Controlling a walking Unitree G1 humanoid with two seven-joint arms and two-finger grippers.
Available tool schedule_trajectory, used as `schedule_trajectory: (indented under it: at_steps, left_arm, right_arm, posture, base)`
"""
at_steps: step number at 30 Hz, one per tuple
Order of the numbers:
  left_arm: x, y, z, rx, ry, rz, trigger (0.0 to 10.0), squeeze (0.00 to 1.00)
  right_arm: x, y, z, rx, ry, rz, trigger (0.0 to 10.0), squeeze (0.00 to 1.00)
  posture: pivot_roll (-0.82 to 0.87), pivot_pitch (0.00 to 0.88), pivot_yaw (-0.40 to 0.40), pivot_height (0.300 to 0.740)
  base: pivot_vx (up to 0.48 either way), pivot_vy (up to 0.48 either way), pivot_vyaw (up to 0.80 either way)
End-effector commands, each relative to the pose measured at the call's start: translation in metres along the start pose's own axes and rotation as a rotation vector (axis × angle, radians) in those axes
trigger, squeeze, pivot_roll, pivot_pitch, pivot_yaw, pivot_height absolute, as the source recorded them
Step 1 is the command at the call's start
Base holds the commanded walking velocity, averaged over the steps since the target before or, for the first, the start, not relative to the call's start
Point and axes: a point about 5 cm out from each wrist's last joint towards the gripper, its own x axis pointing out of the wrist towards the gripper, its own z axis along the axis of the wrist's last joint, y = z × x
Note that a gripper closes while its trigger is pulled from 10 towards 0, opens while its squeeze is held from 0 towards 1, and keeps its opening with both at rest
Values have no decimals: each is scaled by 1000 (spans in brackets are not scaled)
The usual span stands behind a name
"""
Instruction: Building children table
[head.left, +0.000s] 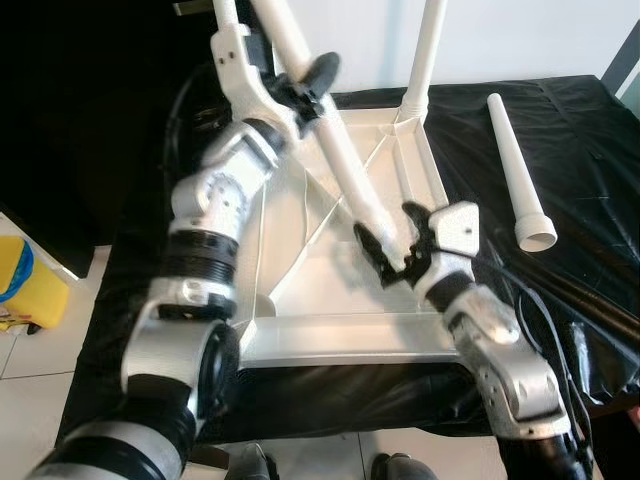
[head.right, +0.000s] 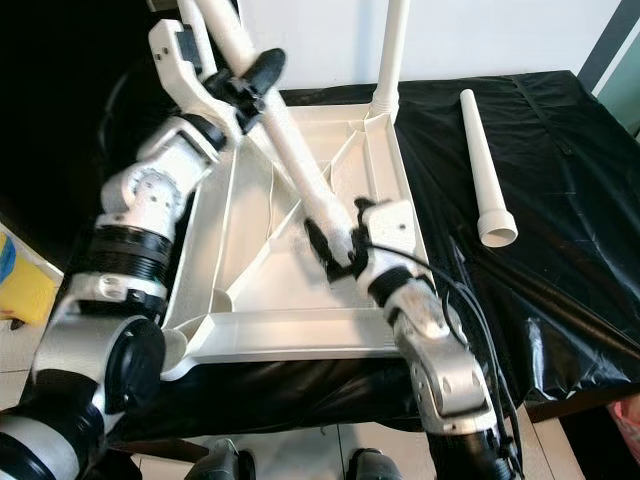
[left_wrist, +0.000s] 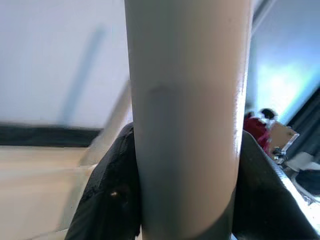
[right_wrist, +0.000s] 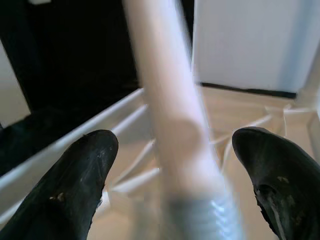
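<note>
The white table top (head.left: 340, 335) lies upside down on a black-covered surface. One white leg (head.left: 425, 60) stands upright in its far right corner. My left gripper (head.left: 305, 85) is shut on a second white leg (head.left: 340, 150), held tilted over the table top; in the left wrist view this leg (left_wrist: 187, 125) sits between the black fingers (left_wrist: 112, 190). My right gripper (head.left: 395, 245) is open around the leg's lower, threaded end (right_wrist: 170, 100), its fingers (right_wrist: 80, 170) apart on either side. A third leg (head.left: 515, 170) lies loose on the cloth to the right.
Black cables (head.right: 540, 285) run across the cloth at the right, near the loose leg. A yellow object (head.left: 25, 285) stands on the tiled floor at the left. A white wall is behind the table.
</note>
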Motion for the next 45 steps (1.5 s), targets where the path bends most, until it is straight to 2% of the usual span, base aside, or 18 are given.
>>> schedule_trajectory:
  at_steps: [1, 4, 6, 10, 12, 13, 18, 19, 20, 21, 22, 24, 37, 39, 40, 41, 42, 45]
  left_arm:
    - [1, -8, 4, 16, -9, -71, 10000, 0]
    - [3, -30, -1, 27, -16, -119, 10000, 0]
    - [3, -30, -1, 27, -16, -119, 10000, 0]
    - [2, -65, -10, 56, -10, -209, 10000, 0]
    - [2, -65, -10, 56, -10, -209, 10000, 0]
    - [1, -75, -13, 74, -2, -241, 10000, 0]
    - [-1, -90, -19, 101, 13, -291, 10000, 0]
    - [-3, -96, -21, 113, 19, -307, 10000, 0]
    - [-3, -96, -21, 113, 19, -307, 10000, 0]
    - [-4, -100, -23, 123, 21, -318, 10000, 0]
    - [-5, -103, -25, 133, 24, -328, 10000, 0]
    - [-6, -106, -26, 142, 26, -337, 10000, 0]
    - [-7, -113, -30, 162, 39, -361, 10000, 0]
    - [-8, -116, -32, 155, 45, -375, 10000, 75]
    - [-10, -120, -33, 145, 46, -395, 10000, 1000]
    - [-10, -120, -33, 145, 46, -395, 10000, 1000]
    - [-11, -122, -34, 133, 47, -407, 10000, 1000]
    - [-12, -124, -34, 126, 46, -413, 10000, 1000]
  right_arm:
    - [-1, -2, -5, 9, 32, -7, 10000, 0]
    - [11, -6, -2, -16, 51, -8, 10000, 0]
    - [11, -6, -2, -16, 51, -8, 10000, 0]
    - [28, -9, 0, -58, 82, 5, 10000, 0]
    - [28, -9, 0, -58, 82, 5, 10000, 0]
    - [32, -10, 1, -72, 88, 7, 10000, 0]
    - [38, -11, 4, -91, 86, 8, 10000, 0]
    - [39, -11, 5, -89, 89, 11, 7333, 0]
    - [39, -11, 5, -89, 89, 11, 7333, 0]
    - [40, -11, 5, -83, 93, 13, 4824, 0]
    - [40, -11, 5, -90, 101, 17, 431, 0]
    - [40, -12, 4, -94, 111, 19, 0, 0]
    - [38, -13, -2, -126, 160, 27, 0, 0]
    - [38, -14, -3, -121, 165, 6, 0, 0]
    - [38, -16, -4, -106, 168, -21, 8941, 0]
    - [38, -16, -4, -106, 168, -21, 8941, 0]
    - [38, -18, -4, -85, 171, -54, 10000, 0]
    - [38, -19, -5, -69, 175, -77, 10000, 0]
  posture:
    - [-12, 100, 19, 740]
    - [-8, 101, 16, 740]
    - [-8, 101, 16, 740]
    - [4, 102, 9, 740]
    - [4, 102, 9, 740]
    - [6, 101, 8, 740]
    - [8, 101, 5, 740]
    - [7, 101, 3, 740]
    - [7, 101, 3, 740]
    - [8, 100, 0, 740]
    - [6, 100, 1, 740]
    - [5, 100, 1, 740]
    - [0, 89, 6, 740]
    - [0, 80, 4, 740]
    - [-1, 77, 4, 740]
    - [-1, 77, 4, 740]
    - [2, 70, 1, 740]
    - [2, 66, 0, 740]
  base:
    - [0, 0, 0]
    - [0, 0, 0]
    - [0, 0, 0]
    - [0, 0, 0]
    - [0, 0, 0]
    - [0, 0, 0]
    - [0, 0, 0]
    - [0, 0, 0]
    - [0, 0, 0]
    - [0, 0, 0]
    - [0, 0, 0]
    - [0, 0, 0]
    - [0, 0, 0]
    - [0, 0, 0]
    - [0, 0, 0]
    - [0, 0, 0]
    - [0, 0, 0]
    - [0, 0, 0]
